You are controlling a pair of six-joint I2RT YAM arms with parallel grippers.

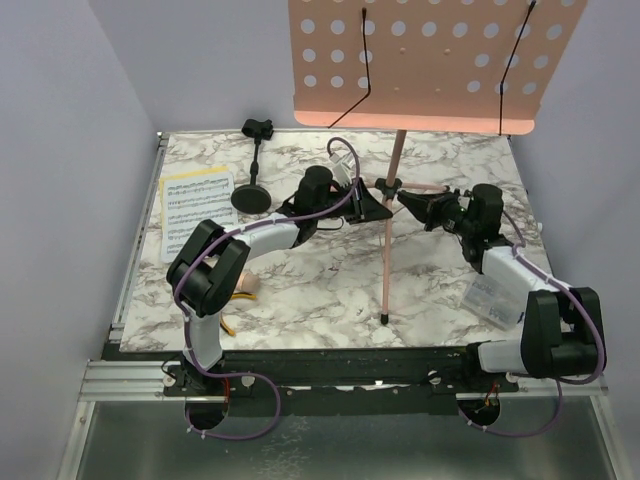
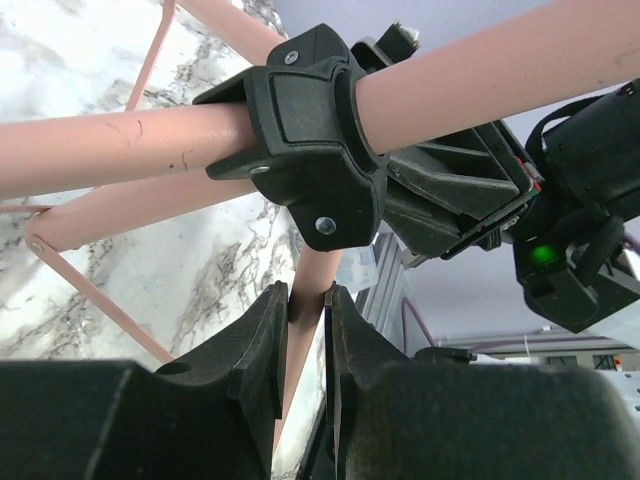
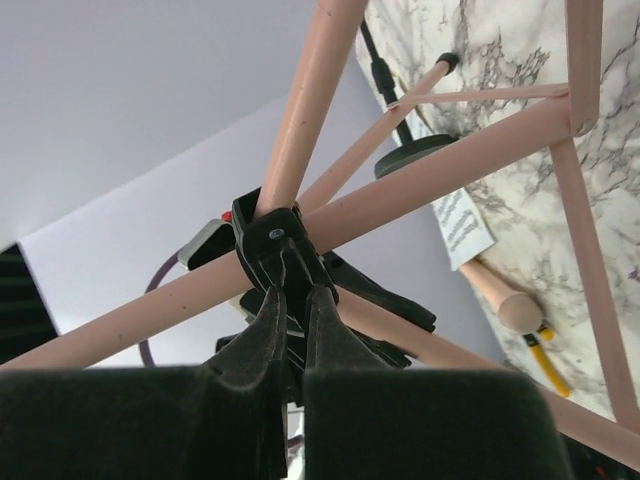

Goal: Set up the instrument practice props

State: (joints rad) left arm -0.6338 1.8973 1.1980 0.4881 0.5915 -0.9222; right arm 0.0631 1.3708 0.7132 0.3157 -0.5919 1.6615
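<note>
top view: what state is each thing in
stand: upright, legs spread, desk bare
pages: flat on table
mic stand: upright, clip empty
microphone: lying on table
left gripper: shut on stand leg
right gripper: shut on stand hub

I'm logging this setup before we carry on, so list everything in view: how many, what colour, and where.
music-stand desk: one, pink, perforated, raised at the back
tripod pole: one, pink with a black hub, standing mid-table
sheet-music pages: white on yellow, far left
mic stand: one, black, round base, just right of the pages
toy microphone: one, beige, near left, partly behind the left arm
pliers: one, yellow handles, near-left edge
plastic box: one, clear, near right under the right arm
table: one, grey-veined marble
left gripper: black, closed on a leg of the tripod pole
right gripper: black, shut, tips at the hub
</note>
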